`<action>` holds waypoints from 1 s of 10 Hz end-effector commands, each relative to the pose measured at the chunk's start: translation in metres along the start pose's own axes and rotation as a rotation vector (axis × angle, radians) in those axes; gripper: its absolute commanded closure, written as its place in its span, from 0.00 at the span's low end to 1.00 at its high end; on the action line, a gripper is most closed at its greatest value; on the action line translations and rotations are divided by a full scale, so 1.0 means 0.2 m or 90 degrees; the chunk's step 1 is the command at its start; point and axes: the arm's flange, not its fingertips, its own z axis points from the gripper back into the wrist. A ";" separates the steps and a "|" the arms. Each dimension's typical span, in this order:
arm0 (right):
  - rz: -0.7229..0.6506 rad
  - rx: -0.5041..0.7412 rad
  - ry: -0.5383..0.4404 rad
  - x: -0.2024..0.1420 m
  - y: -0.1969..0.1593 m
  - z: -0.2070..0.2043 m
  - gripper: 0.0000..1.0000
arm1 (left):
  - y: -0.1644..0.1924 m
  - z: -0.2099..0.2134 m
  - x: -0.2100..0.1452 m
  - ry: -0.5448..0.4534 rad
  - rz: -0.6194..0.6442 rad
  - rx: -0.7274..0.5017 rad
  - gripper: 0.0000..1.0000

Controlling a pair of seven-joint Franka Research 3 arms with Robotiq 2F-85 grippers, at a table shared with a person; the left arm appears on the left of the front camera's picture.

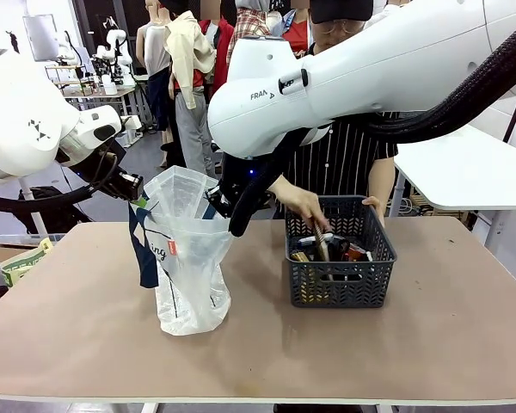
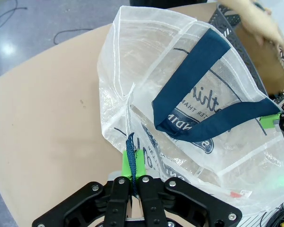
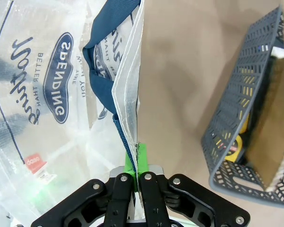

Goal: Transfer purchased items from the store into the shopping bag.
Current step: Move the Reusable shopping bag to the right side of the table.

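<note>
Pinching left gripper [image 2: 134,163]: green pads clenched on one rim edge of the translucent white plastic shopping bag [image 1: 189,267] with its navy-blue handle strip.
Right gripper [image 3: 136,158]: clamped on the opposite rim edge.
Bag: mouth open, bottom resting on the brown table [image 1: 430,344].
Dark grey lattice plastic basket [image 1: 340,288]: near the bag's right side, apart from it, with small packaged goods [image 1: 327,249] inside.
Person's hand [image 1: 303,205]: reaching down into the basket.

One bag [image 1: 187,274], one basket [image 1: 340,291]
</note>
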 end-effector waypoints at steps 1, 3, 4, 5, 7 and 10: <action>-0.001 -0.001 0.001 -0.01 -0.01 -0.02 1.00 | 0.01 0.00 0.00 0.003 -0.005 0.002 1.00; -0.001 -0.001 0.001 -0.01 -0.01 -0.02 1.00 | 0.01 0.00 0.00 0.003 -0.005 0.002 1.00; -0.001 -0.001 0.001 -0.01 -0.01 -0.02 1.00 | 0.01 0.00 0.00 0.003 -0.005 0.002 1.00; -0.001 -0.001 0.001 -0.01 -0.01 -0.02 1.00 | 0.01 0.00 0.00 0.003 -0.005 0.002 1.00; -0.001 -0.001 0.001 -0.01 -0.01 -0.02 1.00 | 0.01 0.00 0.00 0.003 -0.005 0.002 1.00; -0.001 -0.001 0.001 -0.01 -0.01 -0.02 1.00 | 0.01 0.00 0.00 0.003 -0.005 0.002 1.00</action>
